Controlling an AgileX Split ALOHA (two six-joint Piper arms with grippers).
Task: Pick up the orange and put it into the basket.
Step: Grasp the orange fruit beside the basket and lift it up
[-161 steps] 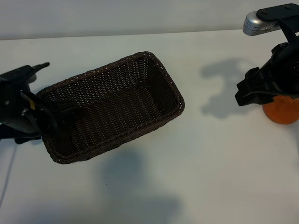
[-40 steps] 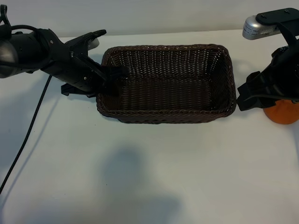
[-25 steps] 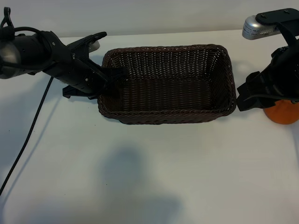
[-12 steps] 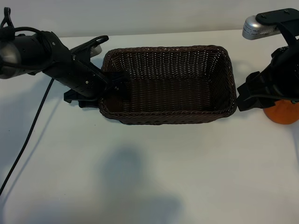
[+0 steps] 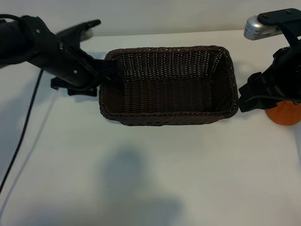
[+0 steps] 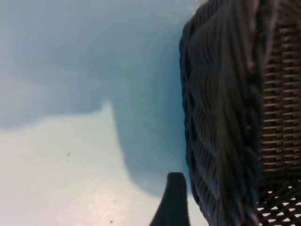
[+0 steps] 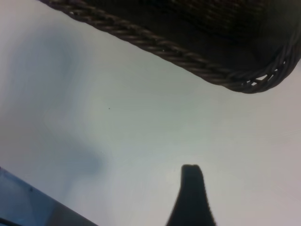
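A white worktop [image 5: 155, 174] seen from above. In the middle sits a dark brown wicker basket [image 5: 167, 117], long side running from 9 o'clock to 3 o'clock, and nothing lies inside it.

The left pincer [image 5: 109, 70] is at the basket's 9 o'clock end, close against the short wall near the rim. Its fingers look spread and released, not gripping the wicker; the left wrist view shows the woven wall just beside one dark fingertip [image 6: 173, 200], with a sliver of worktop between them.

The orange [image 5: 283, 112] is on the worktop at 3 o'clock from the basket, outside it and near the edge of the picture. Only its lower part shows, because the right arm hangs over it. The right pincer [image 5: 256, 96] sits between the orange and the basket's 3 o'clock end (its fingers are mostly hidden behind the arm's body). It appears part-open, and nothing shows between its fingers; its wrist view shows only bare worktop, one fingertip [image 7: 190, 195] and a corner of the basket rim.

Judged from this, the task is barely begun. The orange is not yet gripped or lifted. Grasping it, carrying it over the rim and letting go all remain.
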